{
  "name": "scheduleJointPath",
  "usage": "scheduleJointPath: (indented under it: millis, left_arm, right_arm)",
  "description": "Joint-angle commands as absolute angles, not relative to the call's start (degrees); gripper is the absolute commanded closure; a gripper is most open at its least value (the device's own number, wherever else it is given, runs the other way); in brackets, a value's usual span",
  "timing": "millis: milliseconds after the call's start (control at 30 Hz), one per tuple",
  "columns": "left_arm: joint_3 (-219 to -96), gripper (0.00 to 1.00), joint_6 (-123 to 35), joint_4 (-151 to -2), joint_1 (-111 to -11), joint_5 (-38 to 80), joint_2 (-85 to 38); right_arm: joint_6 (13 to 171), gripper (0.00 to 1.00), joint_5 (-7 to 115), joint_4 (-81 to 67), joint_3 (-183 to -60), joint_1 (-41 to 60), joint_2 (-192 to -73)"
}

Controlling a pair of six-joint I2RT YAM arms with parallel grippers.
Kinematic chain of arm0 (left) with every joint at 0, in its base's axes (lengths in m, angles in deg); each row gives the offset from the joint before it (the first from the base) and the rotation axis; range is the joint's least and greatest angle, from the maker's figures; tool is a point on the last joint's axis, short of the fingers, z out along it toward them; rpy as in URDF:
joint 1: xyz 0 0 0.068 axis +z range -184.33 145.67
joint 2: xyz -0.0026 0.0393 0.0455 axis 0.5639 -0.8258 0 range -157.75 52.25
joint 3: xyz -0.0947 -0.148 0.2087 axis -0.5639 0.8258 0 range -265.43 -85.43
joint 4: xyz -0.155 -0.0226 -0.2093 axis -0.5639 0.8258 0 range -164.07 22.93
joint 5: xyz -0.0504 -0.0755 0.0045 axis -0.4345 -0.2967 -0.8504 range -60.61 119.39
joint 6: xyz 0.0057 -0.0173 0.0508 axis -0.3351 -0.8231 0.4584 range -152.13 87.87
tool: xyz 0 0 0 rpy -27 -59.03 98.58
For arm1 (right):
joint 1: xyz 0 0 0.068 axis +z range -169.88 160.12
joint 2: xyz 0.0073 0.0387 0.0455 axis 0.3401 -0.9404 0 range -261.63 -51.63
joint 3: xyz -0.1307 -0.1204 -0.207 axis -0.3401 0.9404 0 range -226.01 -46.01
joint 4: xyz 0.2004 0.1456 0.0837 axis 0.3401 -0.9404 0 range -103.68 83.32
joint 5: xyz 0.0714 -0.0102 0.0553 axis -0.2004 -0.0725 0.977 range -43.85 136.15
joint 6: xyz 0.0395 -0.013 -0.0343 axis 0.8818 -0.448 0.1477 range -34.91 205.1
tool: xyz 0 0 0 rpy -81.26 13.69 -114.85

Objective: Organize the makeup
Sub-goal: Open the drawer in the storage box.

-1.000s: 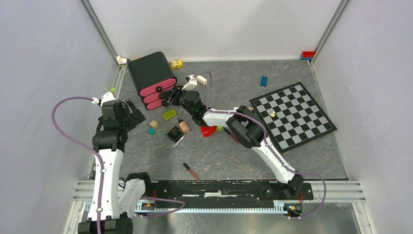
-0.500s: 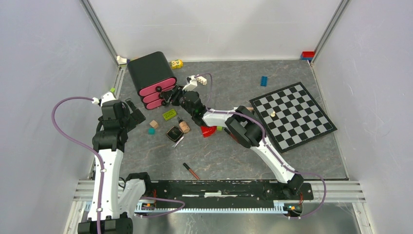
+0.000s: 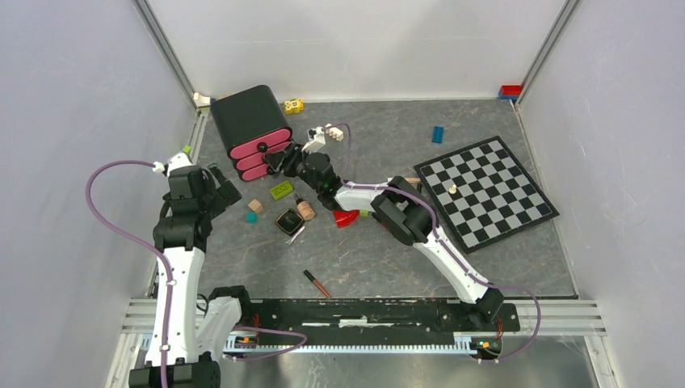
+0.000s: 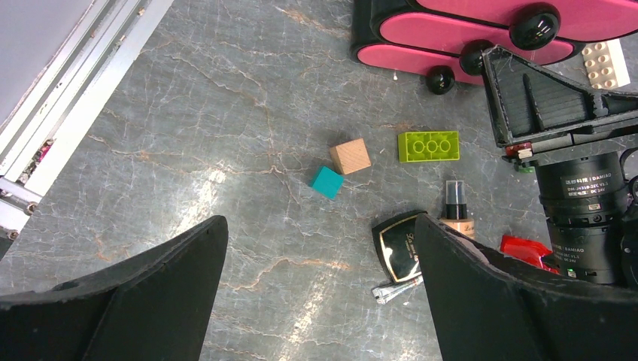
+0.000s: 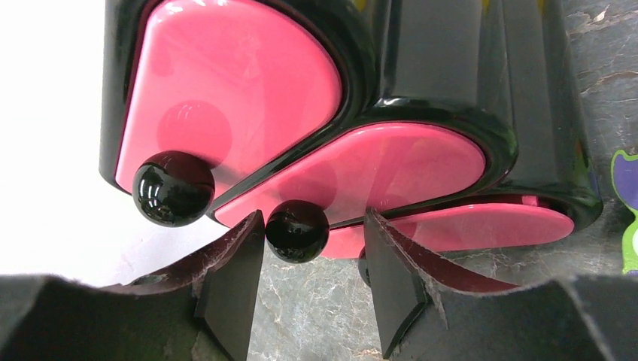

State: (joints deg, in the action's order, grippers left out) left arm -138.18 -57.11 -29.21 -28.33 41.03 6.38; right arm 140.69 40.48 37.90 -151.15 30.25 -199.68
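Makeup (image 3: 288, 220) lies loose on the table (image 3: 380, 259) near the drawer box (image 3: 246, 120), so the right gripper (image 5: 312, 235), spread apart around the middle knob (image 5: 297, 231), should centre, pinch squarely and pull straight out, while the left gripper (image 4: 320, 226) hangs released.

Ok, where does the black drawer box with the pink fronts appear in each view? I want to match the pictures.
Top external: the black drawer box with pink fronts stands upper left of centre.
Left wrist: only its pink fronts show, along the top edge, right of centre.
Right wrist: it fills most of the picture, very close.
Shared landmark: the round black knob of the top drawer.
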Motion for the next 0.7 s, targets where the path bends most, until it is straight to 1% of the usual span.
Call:
scheduleJointPath:
  millis: [0,100,133,167,233,333,467,667]
  left_arm:
    - [-138.44,0.00,-56.17,-31.10,-28.25,40.70,6.60]
    - [-138.41,0.00,-56.21,-31.10,-28.26,40.68,6.64]
    - [-138.43,0.00,-56.22,-31.10,-28.26,40.67,6.63]
    - [-138.43,0.00,-56.17,-31.10,-28.26,40.70,6.63]
    - [-138.41,0.00,-56.22,-31.10,-28.22,40.66,6.63]
    - [-138.35,0.00,-56.21,-31.09,-28.26,40.63,6.68]
    - [-138.34,0.00,-56.17,-31.10,-28.26,40.70,6.63]
    - [-138.34,0.00,-56.22,-31.09,-28.27,40.55,6.55]
  right_arm:
    - [140.91,0.44,41.75,40.48,-151.89,30.30,-200.59]
    - [140.99,0.47,41.71,39.78,-152.81,30.30,-200.97]
    - [141.03,0.49,41.73,39.64,-152.85,30.30,-201.05]
    - [141.20,0.52,41.75,39.72,-152.93,30.31,-201.13]
    - [141.36,0.61,41.84,39.74,-152.98,30.31,-201.35]
    - [141.49,0.69,42.10,39.88,-152.73,30.22,-201.17]
    - [141.26,0.72,42.28,41.57,-149.97,30.21,-199.73]
    - [140.39,0.73,43.07,46.25,-143.38,30.25,-195.43]
